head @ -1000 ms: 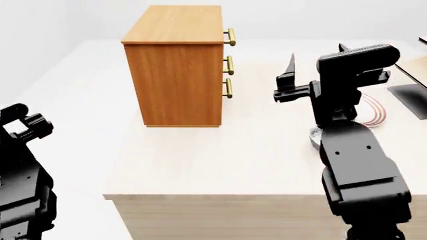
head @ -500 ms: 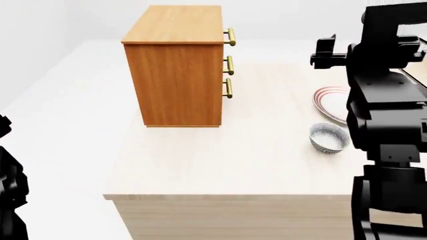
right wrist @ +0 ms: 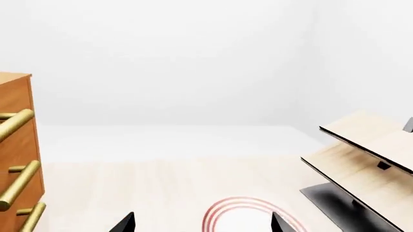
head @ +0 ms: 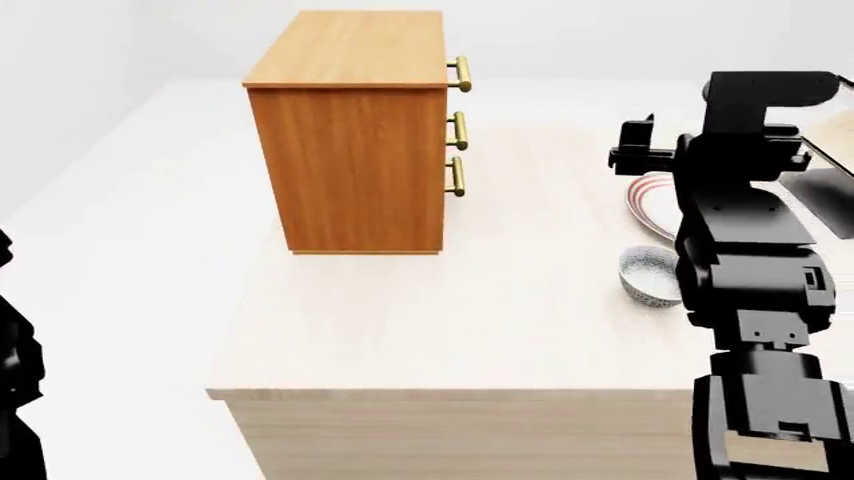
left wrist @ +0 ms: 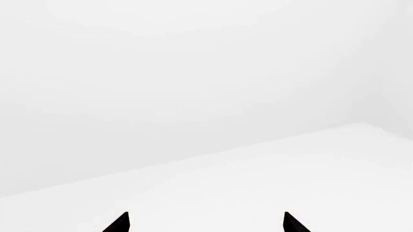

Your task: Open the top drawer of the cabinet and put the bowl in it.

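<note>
The cabinet stands at the table's back left, and its three brass-handled drawers are all shut. The top drawer's handle faces right and also shows in the right wrist view. The speckled bowl sits on the table at the right, partly behind my right arm. My right gripper is raised above the table, right of the cabinet, open and empty; its tips are wide apart. My left gripper is open and empty, facing only white floor and wall.
A red-ringed white plate lies behind the bowl; it also shows in the right wrist view. A pale tilted-board rack stands at the far right. My left arm hangs low off the table's left side.
My right arm swung right and up, uncovering the bowl, then came back a little left and lower. My left arm dropped lower at the left edge.
</note>
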Available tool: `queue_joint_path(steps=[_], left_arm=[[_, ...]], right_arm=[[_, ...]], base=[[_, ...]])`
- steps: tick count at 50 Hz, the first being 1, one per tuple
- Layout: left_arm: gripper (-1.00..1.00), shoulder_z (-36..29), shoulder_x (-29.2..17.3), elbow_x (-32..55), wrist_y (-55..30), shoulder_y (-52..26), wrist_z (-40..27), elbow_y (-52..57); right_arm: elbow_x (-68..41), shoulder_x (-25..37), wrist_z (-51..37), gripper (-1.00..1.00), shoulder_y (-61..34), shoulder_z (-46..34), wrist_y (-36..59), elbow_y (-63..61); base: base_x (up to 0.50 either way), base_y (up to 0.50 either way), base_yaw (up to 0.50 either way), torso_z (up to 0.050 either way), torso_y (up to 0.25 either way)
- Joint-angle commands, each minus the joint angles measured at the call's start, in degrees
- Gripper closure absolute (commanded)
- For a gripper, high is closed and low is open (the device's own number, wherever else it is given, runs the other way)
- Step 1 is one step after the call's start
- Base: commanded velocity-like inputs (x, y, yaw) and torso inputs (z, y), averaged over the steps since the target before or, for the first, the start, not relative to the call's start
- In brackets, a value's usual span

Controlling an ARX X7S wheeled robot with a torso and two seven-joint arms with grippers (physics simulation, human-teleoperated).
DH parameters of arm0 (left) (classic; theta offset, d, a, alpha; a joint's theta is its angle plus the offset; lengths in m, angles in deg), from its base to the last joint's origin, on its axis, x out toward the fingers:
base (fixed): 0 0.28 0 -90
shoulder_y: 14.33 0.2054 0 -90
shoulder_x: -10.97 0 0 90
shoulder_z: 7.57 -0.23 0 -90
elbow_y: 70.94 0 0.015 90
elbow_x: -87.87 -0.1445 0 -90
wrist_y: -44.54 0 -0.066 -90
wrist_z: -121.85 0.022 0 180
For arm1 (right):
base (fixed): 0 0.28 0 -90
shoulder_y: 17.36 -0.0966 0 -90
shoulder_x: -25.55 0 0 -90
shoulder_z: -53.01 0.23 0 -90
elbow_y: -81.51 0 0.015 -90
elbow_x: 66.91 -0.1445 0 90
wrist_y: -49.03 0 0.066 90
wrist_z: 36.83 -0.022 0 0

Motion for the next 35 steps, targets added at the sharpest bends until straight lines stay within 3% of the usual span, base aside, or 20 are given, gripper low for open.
queue_joint_path(steps=[1, 13, 35], left_arm=[[-1.0, -0.08, -0.14, -0.42, 0.21, -0.84, 0.15, -1.13], [-1.0, 0.08, -0.29, -0.6, 0.1, -1.08, 0.33, -1.13], [-1.0, -0.12, -0.29, -1.17, -0.13, -1.85, 0.51, -0.87]], right_arm=[[-0.66, -0.13, 0.87, -1.0, 0.99, -0.04, -2.03, 1.26], [-2.24, 0.13, 0.59, -1.0, -0.69, 1.25, 3.73, -1.5], [-3.58, 0.5, 0.93, -1.0, -0.87, 1.92, 5.23, -2.81]], base=[[0.0, 0.0, 0.0, 0.0, 0.0], [0.42, 0.0, 0.0, 0.0, 0.0], [0.5, 0.0, 0.0, 0.0, 0.0]])
